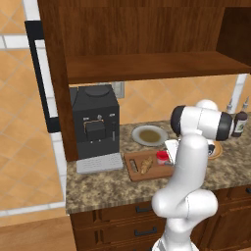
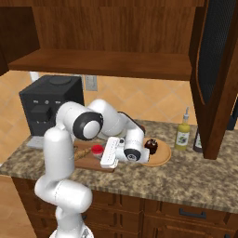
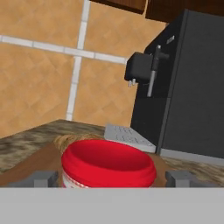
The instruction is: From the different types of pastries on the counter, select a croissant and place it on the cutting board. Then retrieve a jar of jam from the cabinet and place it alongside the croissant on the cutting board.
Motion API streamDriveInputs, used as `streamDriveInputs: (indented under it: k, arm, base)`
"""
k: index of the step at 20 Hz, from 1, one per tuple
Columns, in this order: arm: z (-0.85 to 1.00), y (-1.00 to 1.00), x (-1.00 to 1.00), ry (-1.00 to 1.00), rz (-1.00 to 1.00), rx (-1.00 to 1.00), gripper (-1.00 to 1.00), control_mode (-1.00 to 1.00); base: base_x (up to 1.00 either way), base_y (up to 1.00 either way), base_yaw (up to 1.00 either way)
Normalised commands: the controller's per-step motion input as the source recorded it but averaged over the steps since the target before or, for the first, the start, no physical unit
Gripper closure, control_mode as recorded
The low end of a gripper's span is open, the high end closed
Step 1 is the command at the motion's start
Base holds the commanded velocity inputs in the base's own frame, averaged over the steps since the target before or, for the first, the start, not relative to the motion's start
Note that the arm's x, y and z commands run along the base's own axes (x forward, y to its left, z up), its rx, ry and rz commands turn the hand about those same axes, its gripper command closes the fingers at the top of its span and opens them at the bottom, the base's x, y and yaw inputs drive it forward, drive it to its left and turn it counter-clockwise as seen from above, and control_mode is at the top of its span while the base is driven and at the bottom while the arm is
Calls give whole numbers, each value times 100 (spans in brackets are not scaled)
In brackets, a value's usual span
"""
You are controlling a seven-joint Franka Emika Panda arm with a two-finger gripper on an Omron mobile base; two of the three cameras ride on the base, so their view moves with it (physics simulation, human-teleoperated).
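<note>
The jar of jam [image 3: 108, 164] stood on the cutting board [image 1: 135, 169] beside the croissant [image 1: 146, 164] — on the granite surface [image 1: 98, 186]. The tool [image 3: 113, 178] straddled the jar, fingers [image 3: 43, 177] spread just clear of it — released.

base views flank arm, share counter [image 1: 98, 186]; hand view close, level.

On the speckled granite counter [image 1: 98, 188], the reddish-brown wooden cutting board [image 1: 133, 167] lies right of the black coffee machine [image 1: 95, 122], bearing the golden-tan croissant [image 1: 146, 164] with the squat red jam jar [image 1: 162, 157] just right of it; round grey plate [image 1: 149, 135] behind.
</note>
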Motion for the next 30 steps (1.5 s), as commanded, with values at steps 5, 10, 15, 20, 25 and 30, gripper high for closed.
streamDriveInputs:
  k: [5, 10, 15, 20, 25, 30]
  arm:
    - [1, -5, 0, -1, 0, 0, -100, -100]
    - [5, -29, 0, 0, 0, 0, -100, -100]
    - [43, -26, -32, -3, 0, 0, -100, -100]
    - [58, 1, -59, -8, 0, -1, -100, -100]
    - [80, 8, -54, -11, 0, -7, -100, -100]
    - [87, 8, -55, -12, 0, -10, -100, -100]
  base:
    - [0, 0, 0]
    - [0, 0, 0]
    - [0, 0, 0]
    - [0, 0, 0]
    - [0, 0, 0]
    - [0, 0, 0]
